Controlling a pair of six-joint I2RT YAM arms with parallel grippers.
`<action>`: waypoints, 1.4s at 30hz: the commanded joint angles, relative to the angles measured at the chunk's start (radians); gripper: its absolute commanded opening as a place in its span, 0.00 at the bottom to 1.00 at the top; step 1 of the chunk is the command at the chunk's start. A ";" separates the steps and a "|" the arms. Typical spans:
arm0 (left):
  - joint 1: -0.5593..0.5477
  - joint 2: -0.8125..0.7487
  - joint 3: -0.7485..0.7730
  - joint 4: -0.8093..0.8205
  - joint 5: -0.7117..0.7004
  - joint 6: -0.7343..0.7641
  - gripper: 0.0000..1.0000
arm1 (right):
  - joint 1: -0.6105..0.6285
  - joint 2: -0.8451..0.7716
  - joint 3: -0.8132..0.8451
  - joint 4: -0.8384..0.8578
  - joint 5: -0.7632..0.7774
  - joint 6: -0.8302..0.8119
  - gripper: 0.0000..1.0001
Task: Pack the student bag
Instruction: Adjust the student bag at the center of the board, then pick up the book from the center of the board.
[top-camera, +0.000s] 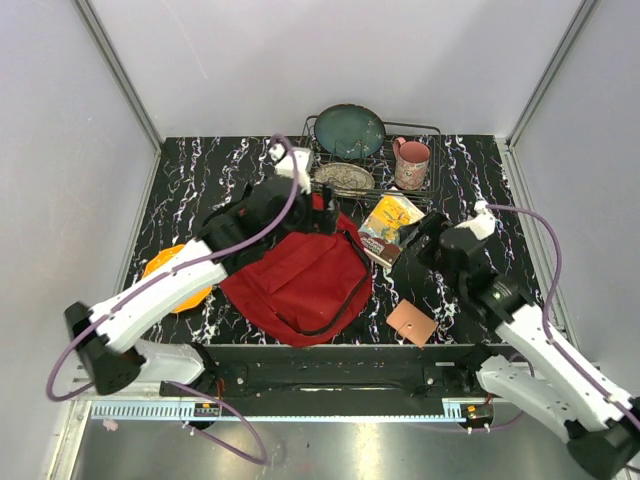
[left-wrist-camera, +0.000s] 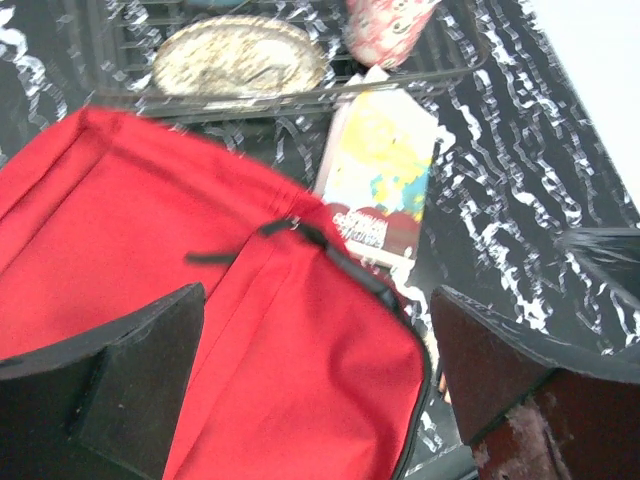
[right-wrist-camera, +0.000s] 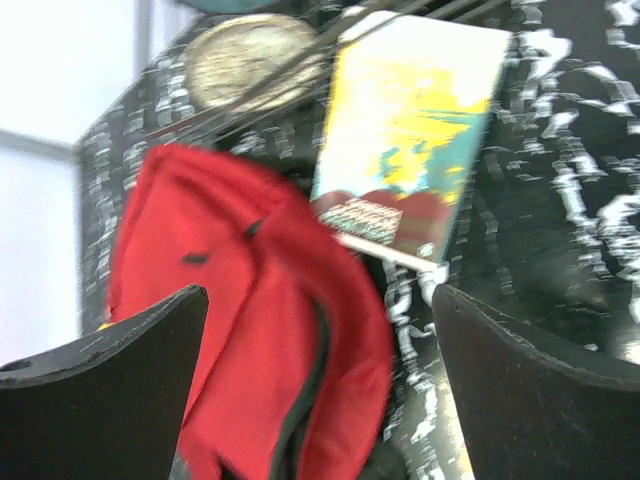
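The student bag (top-camera: 300, 275) is a soft red backpack with black zipper trim, lying flat in the middle of the table. My left gripper (top-camera: 322, 216) hovers over its far edge, open and empty. In the left wrist view the bag (left-wrist-camera: 250, 300) fills the space between the spread fingers (left-wrist-camera: 130, 380). A yellow-covered book (top-camera: 390, 225) lies just right of the bag. My right gripper (top-camera: 412, 248) is open and empty beside the book's near end. In the right wrist view the bag (right-wrist-camera: 250, 320) and the book (right-wrist-camera: 410, 140) lie ahead of the open gripper (right-wrist-camera: 320, 390).
A wire dish rack (top-camera: 430, 130) at the back holds a teal plate (top-camera: 350, 130), a speckled plate (top-camera: 345, 177) and a pink mug (top-camera: 411, 163). An orange plate (top-camera: 175, 280) lies left of the bag. A brown square card (top-camera: 412, 322) lies near the front edge.
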 joint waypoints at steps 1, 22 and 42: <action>0.038 0.176 0.156 0.157 0.181 0.068 0.99 | -0.257 0.168 -0.005 -0.074 -0.221 -0.069 1.00; 0.138 0.943 0.567 0.290 0.612 0.163 0.99 | -0.609 0.493 -0.076 0.250 -0.682 -0.030 1.00; 0.126 1.103 0.538 0.237 0.808 0.126 0.91 | -0.642 0.619 -0.087 0.340 -0.629 -0.032 1.00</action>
